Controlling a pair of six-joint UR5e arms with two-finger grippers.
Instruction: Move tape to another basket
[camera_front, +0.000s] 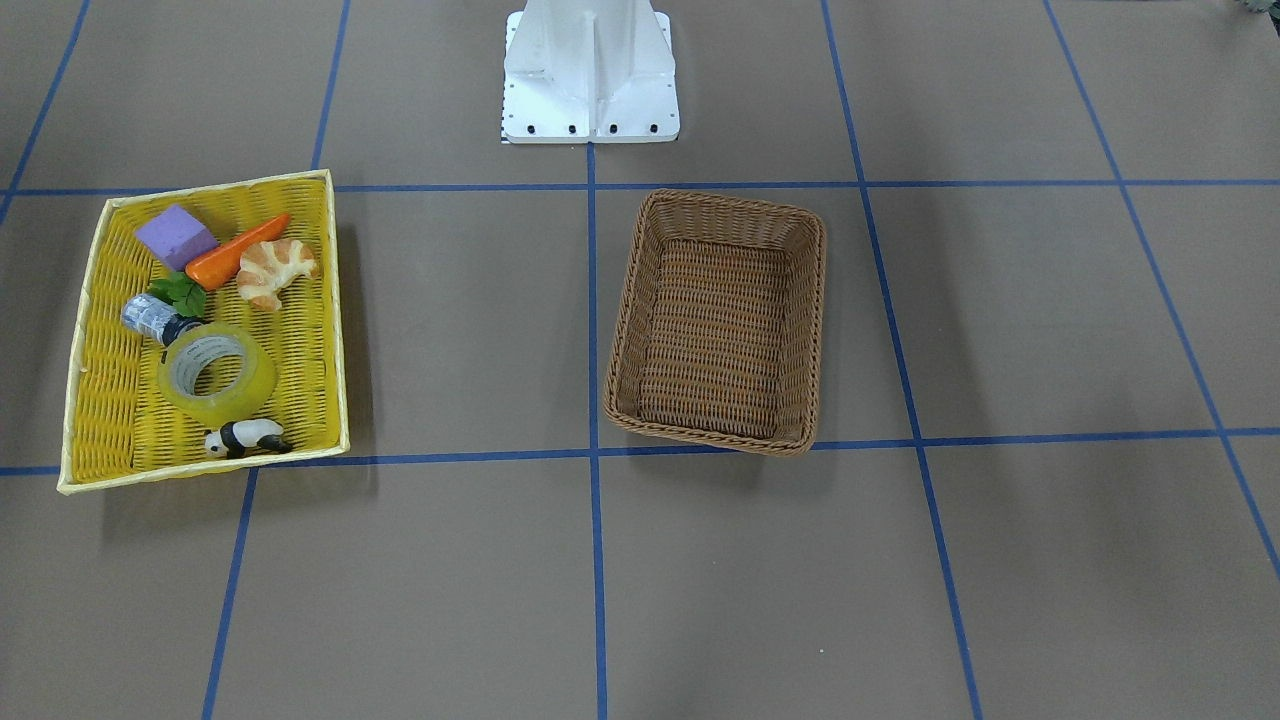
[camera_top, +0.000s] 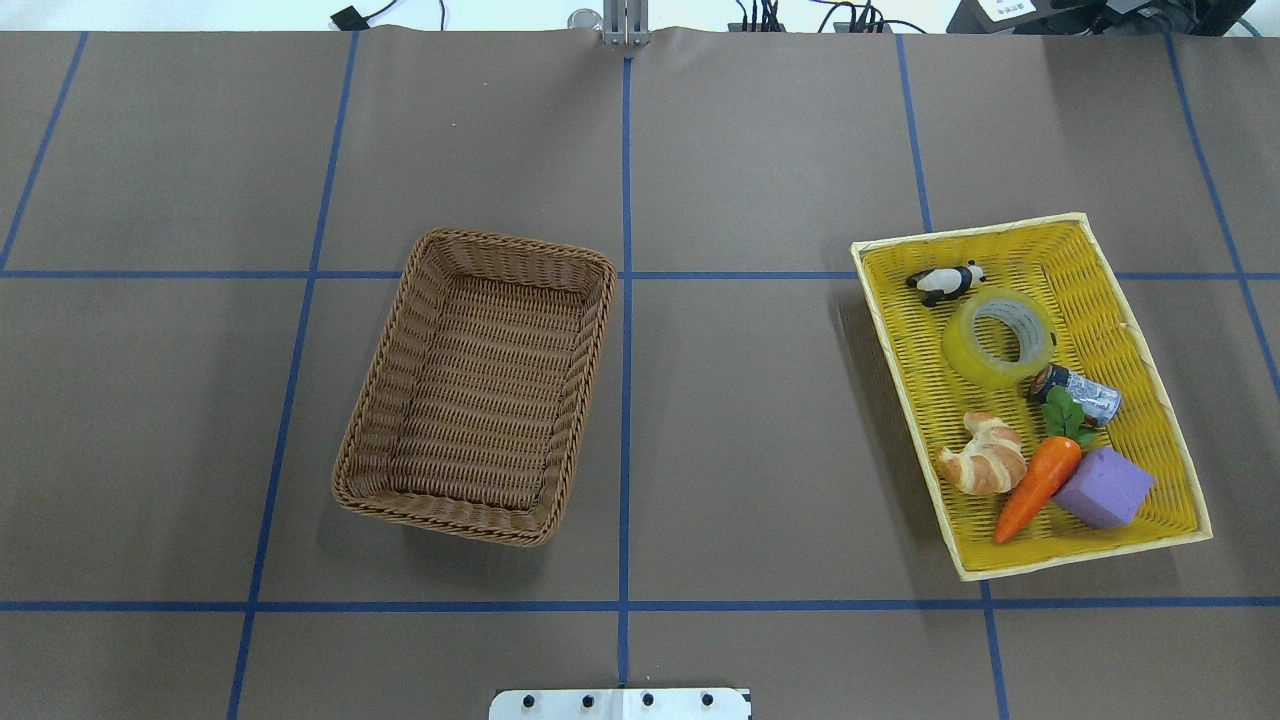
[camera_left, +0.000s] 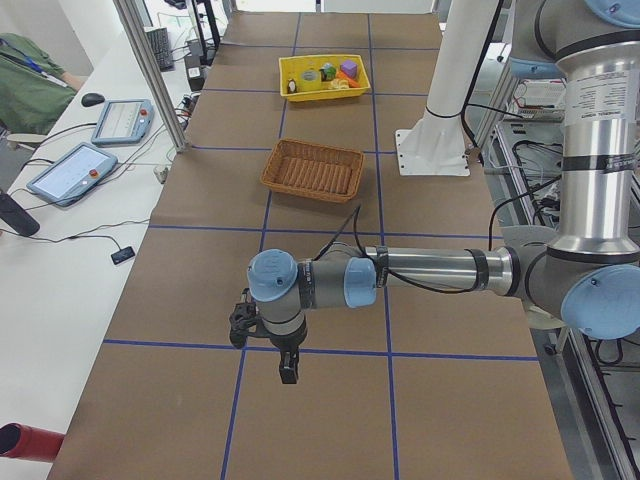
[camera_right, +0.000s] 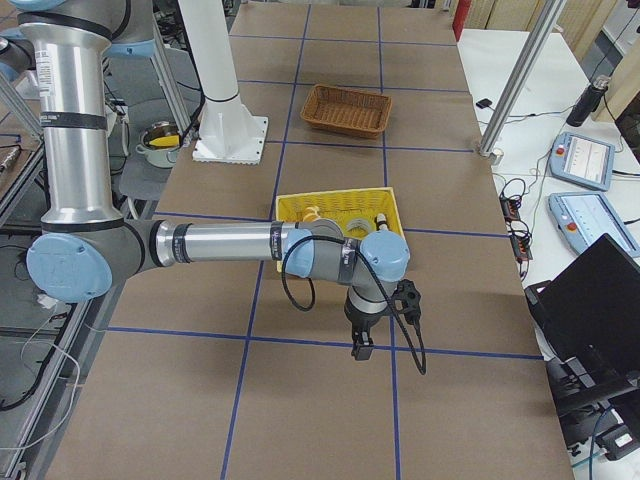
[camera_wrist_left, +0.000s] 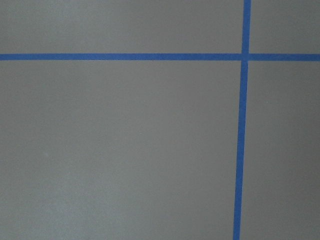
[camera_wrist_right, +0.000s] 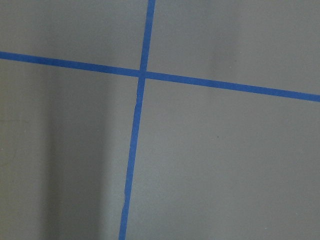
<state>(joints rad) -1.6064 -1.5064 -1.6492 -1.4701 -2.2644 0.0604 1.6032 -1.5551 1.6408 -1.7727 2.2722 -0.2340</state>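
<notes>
Left gripper (camera_left: 287, 372): seen only from the side, pointing down over bare table; cannot tell whether it is released or clenched. It hangs well apart from the shallow bright yellow woven tray (camera_top: 1080, 280), beyond the deep brown wicker basket (camera_top: 385, 400). Right gripper (camera_right: 360, 350): also pointing down, closure cannot be judged, holding nothing visible, off the tray's side away from the brown basket. Both wrist views show only brown table cover (camera_wrist_left: 125, 150) and crossing blue lines.

The wide roll of yellowish translucent tape (camera_top: 960, 345) lies flat, hole up, inside the yellow tray, between a small panda figurine (camera_top: 945, 283) and a silver cylinder (camera_top: 1085, 395). Also in the tray: croissant (camera_top: 985, 458), orange carrot (camera_top: 1040, 485), purple block (camera_top: 1105, 488).
</notes>
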